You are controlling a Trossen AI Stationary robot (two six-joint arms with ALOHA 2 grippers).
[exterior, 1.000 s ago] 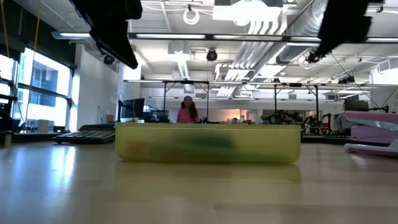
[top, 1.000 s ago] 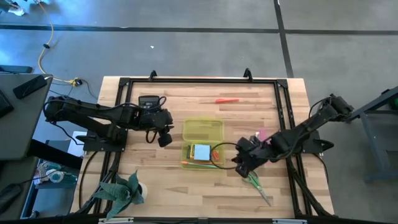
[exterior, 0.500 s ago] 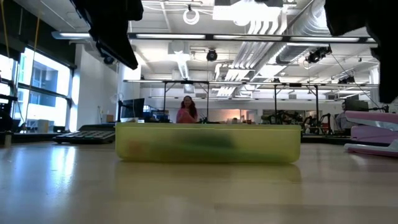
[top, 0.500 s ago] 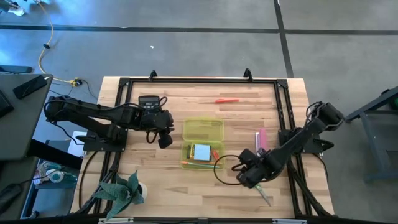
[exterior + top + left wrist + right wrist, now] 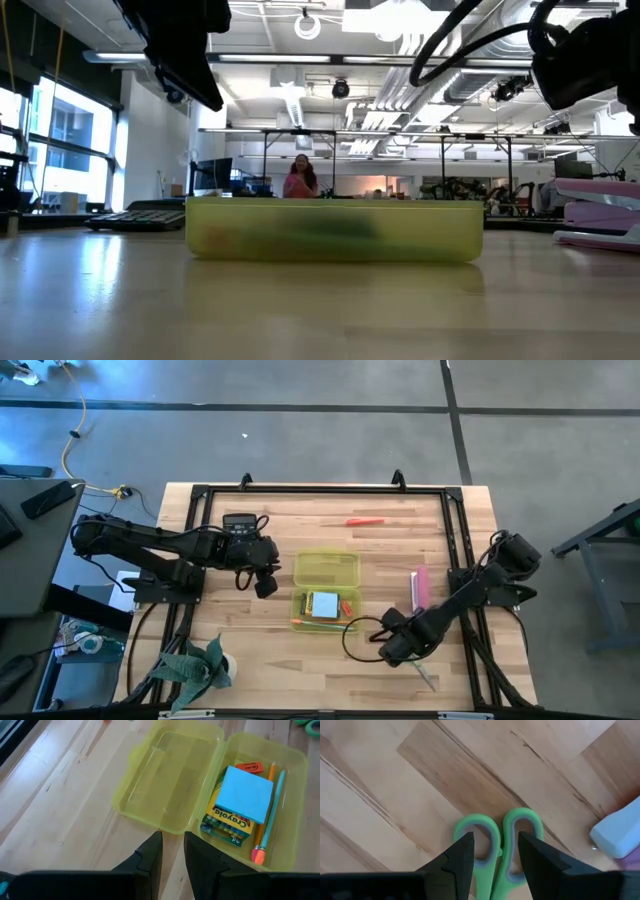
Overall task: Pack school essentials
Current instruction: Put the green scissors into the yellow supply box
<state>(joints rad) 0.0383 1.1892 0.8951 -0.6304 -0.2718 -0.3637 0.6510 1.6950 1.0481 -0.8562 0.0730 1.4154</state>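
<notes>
Landmark: translucent yellow-green case point(image 5: 326, 588), lying open at the middle of the tabletop point(image 5: 330, 510); lid half point(image 5: 165, 775) bare
Case contents: crayon box point(image 5: 225, 822) with the light blue sticky-note pad point(image 5: 246, 795) on top; red eraser point(image 5: 249, 767) just beside the pad; orange pencil point(image 5: 263, 820) and a blue-green pen point(image 5: 272, 805) along the wall
Scissors: green-handled scissors point(image 5: 495, 847), flat on the tabletop, on the right-arm side of the case and nearer the front edge; blades point(image 5: 424, 675) showing past the arm
Right gripper: right gripper point(image 5: 495, 855) low over the scissor handles; jaws apart, one over each of the two loops, not clamped on them
Left gripper: left gripper point(image 5: 172, 855) on the left-arm side of the case, pointing at the lid half; jaws nearly together, holding nothing
Red pen: red pen point(image 5: 364, 521), beyond the case, well apart
Pink item: pink object point(image 5: 420, 587), between the case and the right arm's base
Calculator: dark calculator point(image 5: 239, 520), beyond the left gripper
</notes>
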